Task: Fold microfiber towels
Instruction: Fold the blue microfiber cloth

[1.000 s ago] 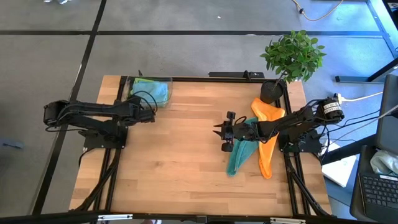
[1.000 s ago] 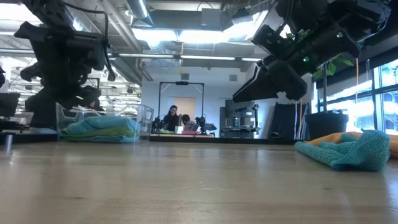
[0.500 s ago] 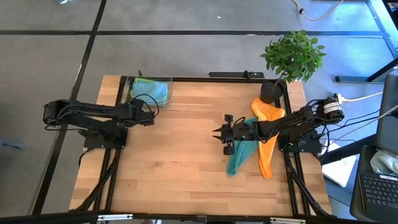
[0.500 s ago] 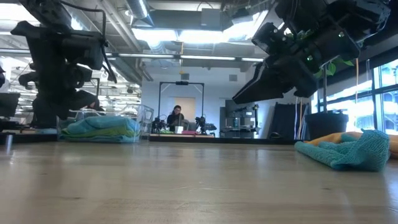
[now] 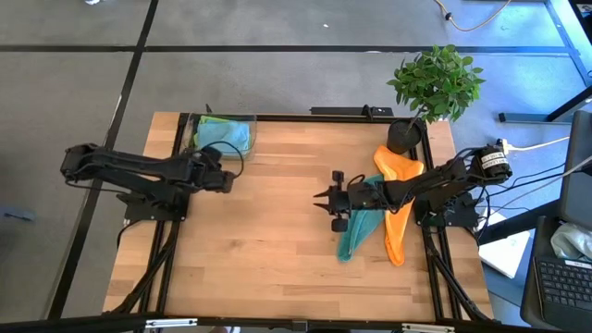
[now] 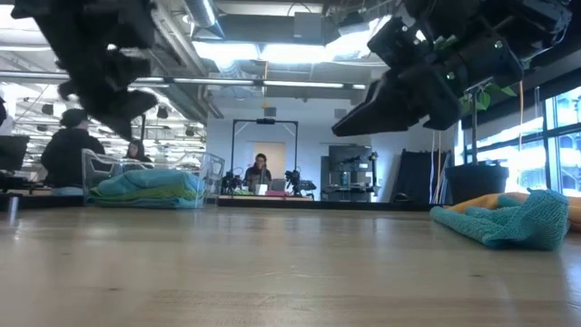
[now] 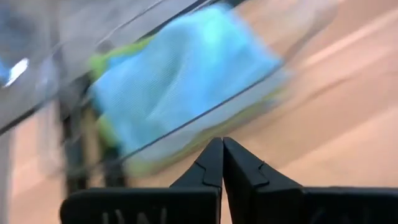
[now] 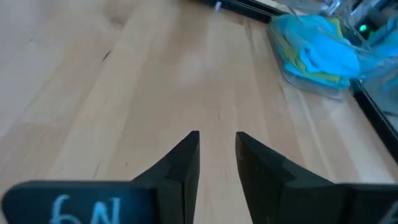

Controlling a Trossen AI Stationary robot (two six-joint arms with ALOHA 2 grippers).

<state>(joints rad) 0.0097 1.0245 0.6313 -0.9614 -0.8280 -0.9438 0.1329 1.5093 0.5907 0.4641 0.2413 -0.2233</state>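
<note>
Left gripper, fingers pinched shut and empty, has been drifting from the clear bin of folded towels; right gripper, fingers parted and empty, is hovering beside the limp teal microfiber towel, ready to pick

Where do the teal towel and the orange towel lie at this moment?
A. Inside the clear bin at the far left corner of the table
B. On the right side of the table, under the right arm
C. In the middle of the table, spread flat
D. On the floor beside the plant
B: in the high view the teal towel and the orange towel lie bunched on the table's right side, with the right arm stretched over them.
</note>
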